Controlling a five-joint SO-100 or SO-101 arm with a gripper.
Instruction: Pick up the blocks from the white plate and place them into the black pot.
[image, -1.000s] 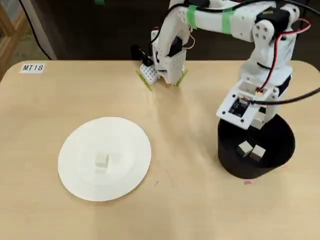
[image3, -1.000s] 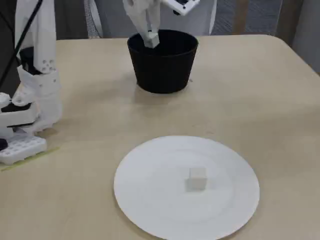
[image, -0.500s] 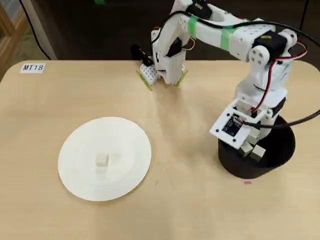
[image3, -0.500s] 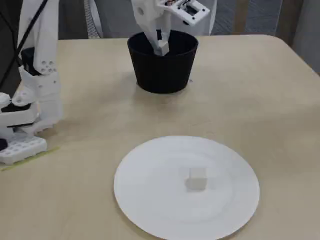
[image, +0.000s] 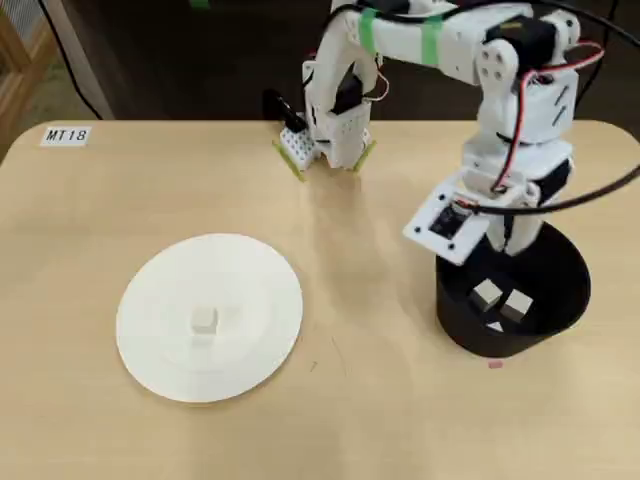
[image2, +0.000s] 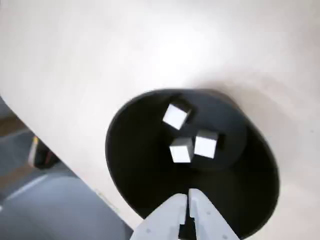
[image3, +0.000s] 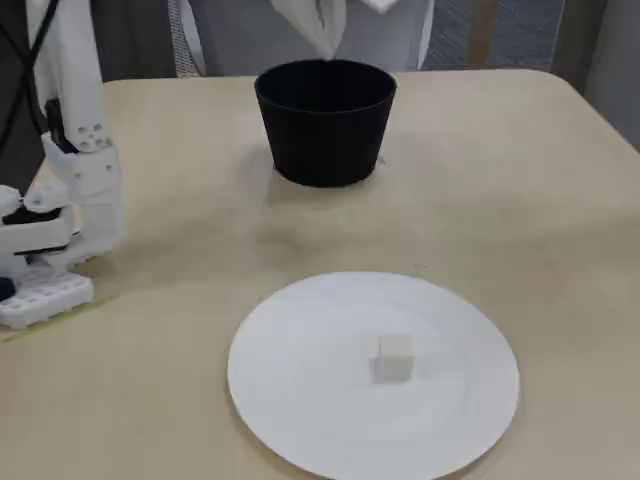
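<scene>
A pale wooden desk (image: 90, 220) is carrying everything here, with a dark floor behind it and a small label reading MT18 (image: 66, 135) sitting at its far left corner in the overhead view. Moving rightward, the white plate (image: 150, 350) is lying flat with one block (image: 204, 320) resting near its middle, well apart from the rim. Further right, the black pot (image: 560, 310) is standing upright; in the wrist view three blocks (image2: 181, 150) are lying on its floor, two touching and one just beside them. The gripper (image2: 188, 200) is hanging above the pot's opening, its jaws pressed together and holding nothing.

As a judgement, the risk is lying in the trip to the plate: a gripper travelling low could be clipping the pot's wall and tipping it. At the plate, jaws arriving clenched or off-centre would be nudging the small cube across the smooth surface instead of straddling it, possibly sliding it over the rim.
</scene>
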